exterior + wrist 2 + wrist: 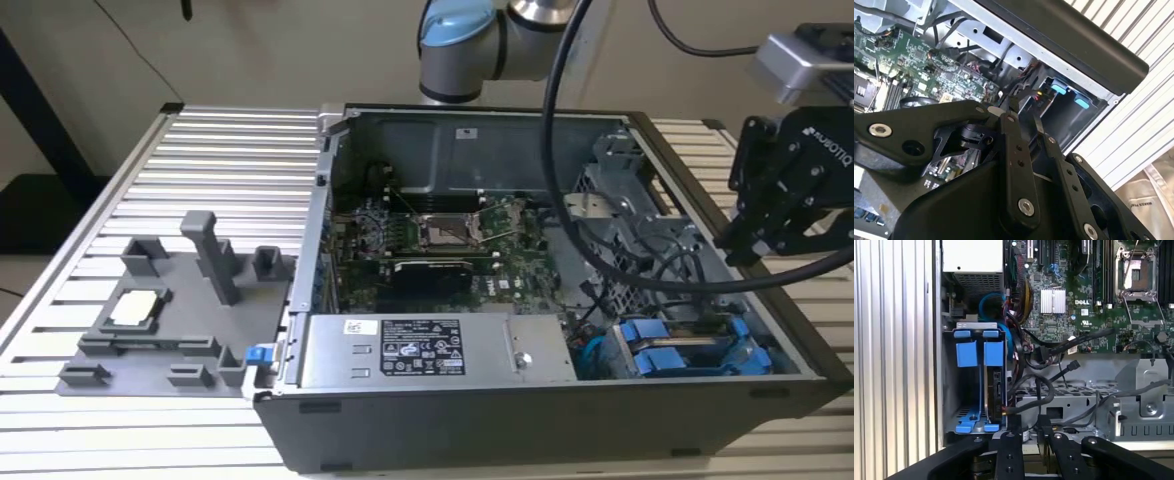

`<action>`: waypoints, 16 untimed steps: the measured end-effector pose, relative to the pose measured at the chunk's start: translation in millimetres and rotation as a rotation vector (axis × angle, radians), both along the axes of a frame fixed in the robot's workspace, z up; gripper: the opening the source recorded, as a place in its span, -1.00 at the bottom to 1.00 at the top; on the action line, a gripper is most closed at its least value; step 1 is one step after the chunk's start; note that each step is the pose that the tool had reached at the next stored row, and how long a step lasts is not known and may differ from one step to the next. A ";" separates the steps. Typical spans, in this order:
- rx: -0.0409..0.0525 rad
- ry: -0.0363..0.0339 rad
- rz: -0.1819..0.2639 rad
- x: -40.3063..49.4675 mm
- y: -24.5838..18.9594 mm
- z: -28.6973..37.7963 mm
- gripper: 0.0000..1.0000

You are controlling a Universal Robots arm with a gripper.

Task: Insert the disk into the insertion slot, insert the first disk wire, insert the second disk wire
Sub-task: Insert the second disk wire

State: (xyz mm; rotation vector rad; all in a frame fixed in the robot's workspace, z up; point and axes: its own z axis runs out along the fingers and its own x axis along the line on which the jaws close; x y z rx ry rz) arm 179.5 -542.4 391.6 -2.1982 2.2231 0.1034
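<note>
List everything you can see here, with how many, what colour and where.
table: one, silver, slatted, under everything
computer case: one, dark grey, open, on the table
fixture plate: one, grey, on the table, on the exterior view's left of the case
motherboard: one, green, on the case floor
labelled box: one, silver, inside the case at its near wall
cables: several, black, loose across the case interior
insertion slot: one, dark grey with blue rails, in a case corner
disk: one, dark edge in a blue carrier, standing in the insertion slot
spare carrier: one, blue, beside the disk
arm: one, grey and blue, behind the case
end effector: one, black, above the case's edge on the exterior view's right
</note>
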 end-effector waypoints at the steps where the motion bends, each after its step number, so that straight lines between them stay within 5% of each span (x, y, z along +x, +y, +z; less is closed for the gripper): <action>1: 0.0002 0.0000 0.000 0.0 1.1 -0.1 -0.45; 16: 0.0002 0.0000 0.000 -6.3 4.0 -0.1 -0.45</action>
